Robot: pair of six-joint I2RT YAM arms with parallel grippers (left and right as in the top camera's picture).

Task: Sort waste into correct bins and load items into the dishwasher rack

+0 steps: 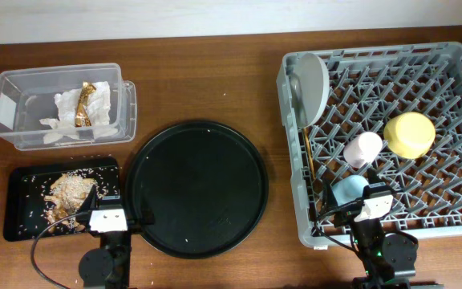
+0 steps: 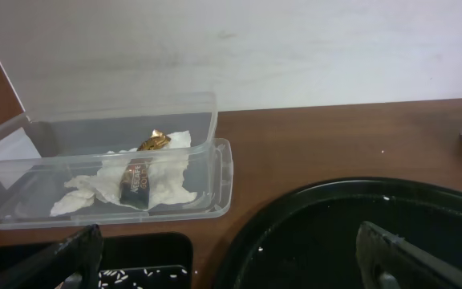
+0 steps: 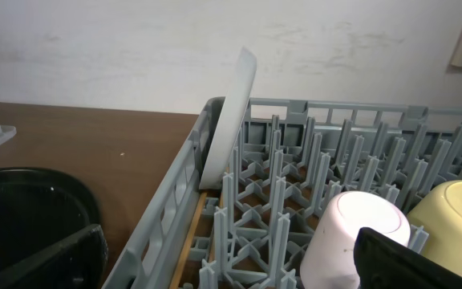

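The crumpled white napkin [image 1: 66,112] and gold-brown wrapper [image 1: 87,103] lie in the clear box [image 1: 22,88], also in the left wrist view [image 2: 207,120]. Tan food scraps [image 1: 70,191] lie in the shallow black tray [image 1: 22,209]. The grey rack [image 1: 439,231] holds the grey plate [image 1: 311,84] on edge, the pink cup [image 1: 363,149], yellow bowl [image 1: 410,134], blue cup [image 1: 349,190] and chopsticks [image 1: 308,152]. My left gripper [image 1: 112,210] is open and empty between the black tray and the round tray. My right gripper [image 1: 367,201] is open and empty over the rack's near left corner, by the blue cup.
The large round black tray [image 1: 197,189] lies mid-table with a few rice grains on it. Rice grains are scattered in the shallow black tray [image 2: 143,257]. A white wall runs along the far edge of the table. The plate [image 3: 231,120] leans at the rack's far left wall.
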